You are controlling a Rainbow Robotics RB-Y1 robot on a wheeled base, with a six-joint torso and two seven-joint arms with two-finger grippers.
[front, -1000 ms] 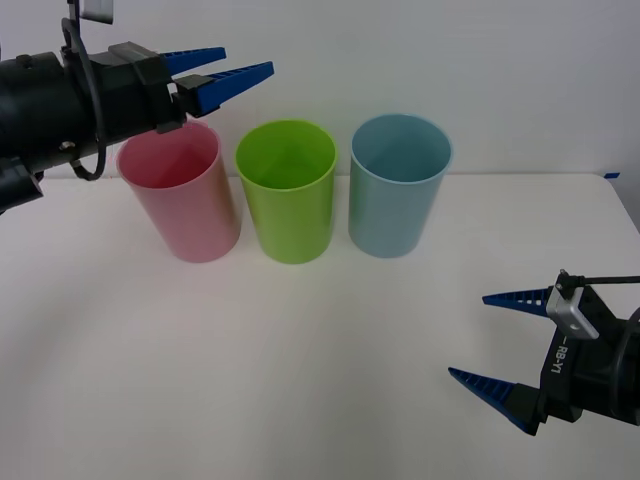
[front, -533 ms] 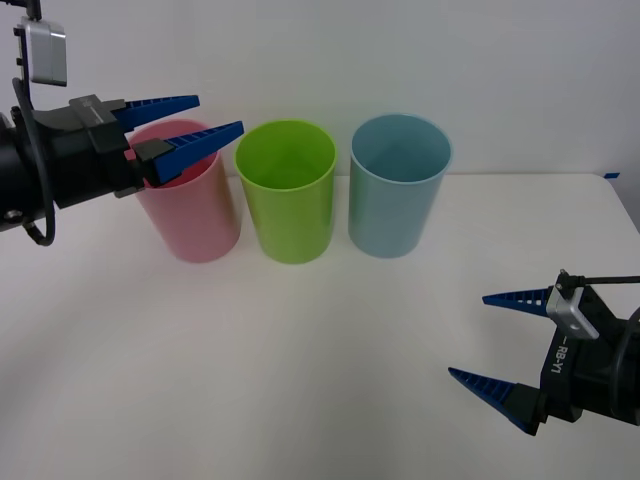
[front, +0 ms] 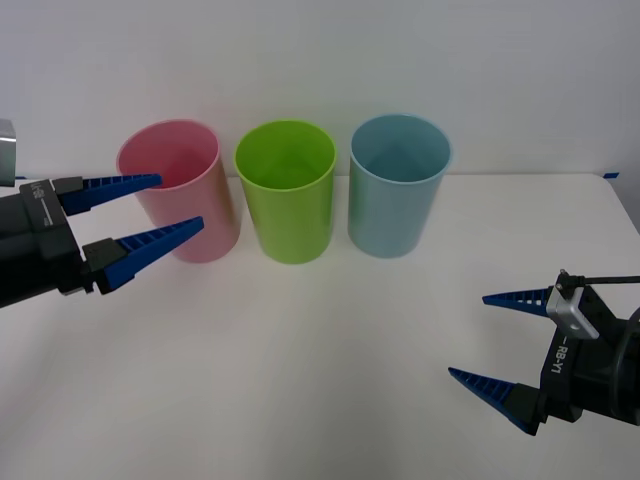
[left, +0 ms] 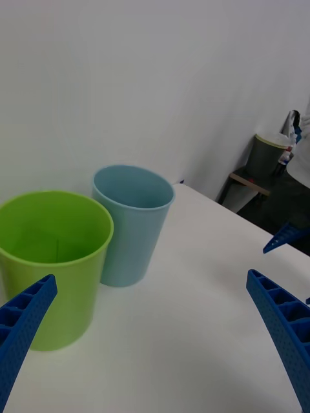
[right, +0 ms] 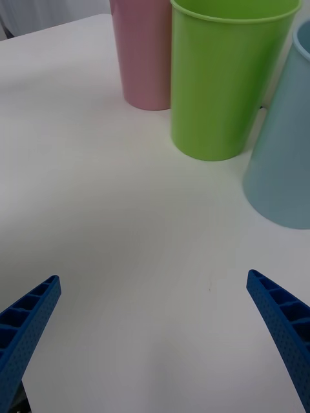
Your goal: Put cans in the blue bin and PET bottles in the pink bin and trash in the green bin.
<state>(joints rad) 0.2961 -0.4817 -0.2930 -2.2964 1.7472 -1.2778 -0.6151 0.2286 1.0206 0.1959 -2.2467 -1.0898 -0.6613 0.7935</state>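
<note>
Three bins stand in a row at the back of the white table: the pink bin [front: 178, 190], the green bin [front: 286, 190] and the blue bin [front: 398, 185]. My left gripper [front: 181, 201] hovers open in front of the pink bin, on its left side, with nothing between its fingers. My right gripper [front: 467, 335] is open and empty over the table's front right. The right wrist view has the pink bin [right: 145, 51], green bin [right: 223, 77] and blue bin [right: 287, 161] ahead. The left wrist view faces the green bin [left: 51, 258] and blue bin [left: 132, 219]. Cans, PET bottles and trash are out of view.
A bare white wall rises right behind the bins. The table's right edge carries a bit of blue tape [front: 612, 175]. Off the table, a dark container on a low stand [left: 268, 155] sits in the room beyond.
My left gripper has come down from above the pink bin's rim and drawn back to the left, staying open. The right arm has not moved.
</note>
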